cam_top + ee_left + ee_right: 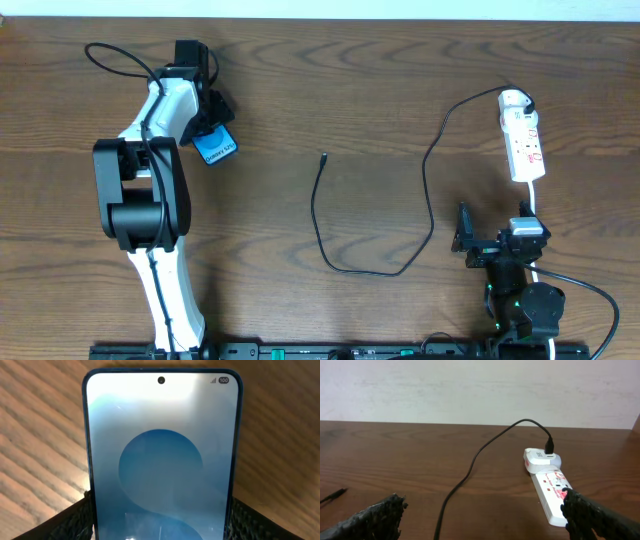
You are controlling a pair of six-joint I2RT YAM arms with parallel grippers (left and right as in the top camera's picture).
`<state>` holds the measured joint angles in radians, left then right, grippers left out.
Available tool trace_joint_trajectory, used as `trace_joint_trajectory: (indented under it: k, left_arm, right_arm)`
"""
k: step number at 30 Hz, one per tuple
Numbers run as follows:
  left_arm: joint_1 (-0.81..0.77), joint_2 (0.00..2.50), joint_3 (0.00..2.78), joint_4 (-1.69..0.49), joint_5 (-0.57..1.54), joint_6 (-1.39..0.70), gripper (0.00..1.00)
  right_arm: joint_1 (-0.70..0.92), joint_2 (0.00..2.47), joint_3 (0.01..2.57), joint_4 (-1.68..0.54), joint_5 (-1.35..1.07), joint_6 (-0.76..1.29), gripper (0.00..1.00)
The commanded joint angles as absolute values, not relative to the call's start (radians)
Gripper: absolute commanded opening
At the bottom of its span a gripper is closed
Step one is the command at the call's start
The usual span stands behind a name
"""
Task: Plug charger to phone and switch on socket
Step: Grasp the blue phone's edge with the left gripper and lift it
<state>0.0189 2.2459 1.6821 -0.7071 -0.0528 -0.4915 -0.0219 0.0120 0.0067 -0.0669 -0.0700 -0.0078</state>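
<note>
The phone (215, 148) with its bright blue screen sits at the table's left, held between the fingers of my left gripper (208, 128). In the left wrist view the phone (161, 460) fills the frame, with a black finger against each long edge. The charger's black cable (425, 180) runs from the top of the white socket strip (523, 145) in a loop to its plug tip (323, 157) at mid table. My right gripper (482, 245) is open and empty below the strip. The right wrist view shows the strip (551, 487) and the cable (470, 472).
The brown wooden table (330, 80) carries only these items. A white wall (470, 385) rises behind its far edge. The strip's own white lead (537, 205) runs down past my right arm's base.
</note>
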Motion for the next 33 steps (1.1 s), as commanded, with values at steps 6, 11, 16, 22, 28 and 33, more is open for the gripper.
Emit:
trace_joint_trajectory:
  k: [6, 11, 16, 22, 28, 33]
  left_arm:
    - [0.022, 2.291, 1.672, -0.784, 0.046, -0.495, 0.75]
    - [0.022, 2.287, 1.674, -0.816, 0.101, -0.496, 0.75]
    - [0.022, 2.283, 1.682, -0.857, 0.121, -0.496, 0.74]
    - [0.021, 2.276, 1.683, -0.920, 0.150, -0.495, 0.74]
    - [0.021, 2.276, 1.683, -0.942, 0.150, -0.492, 0.74]
    - [0.021, 2.265, 1.693, -0.944, 0.150, -0.491, 0.73]
  right_arm:
    - [-0.007, 0.006, 0.006, -0.072, -0.066, 0.003, 0.99]
    - [-0.007, 0.006, 0.006, -0.072, -0.066, 0.003, 0.99]
    - [-0.007, 0.006, 0.006, -0.072, -0.065, 0.003, 0.99]
    - [-0.007, 0.006, 0.006, -0.072, -0.066, 0.003, 0.99]
    - [-0.007, 0.006, 0.006, -0.072, -0.066, 0.003, 0.99]
    - [-0.007, 0.006, 0.006, -0.072, -0.066, 0.003, 0.99]
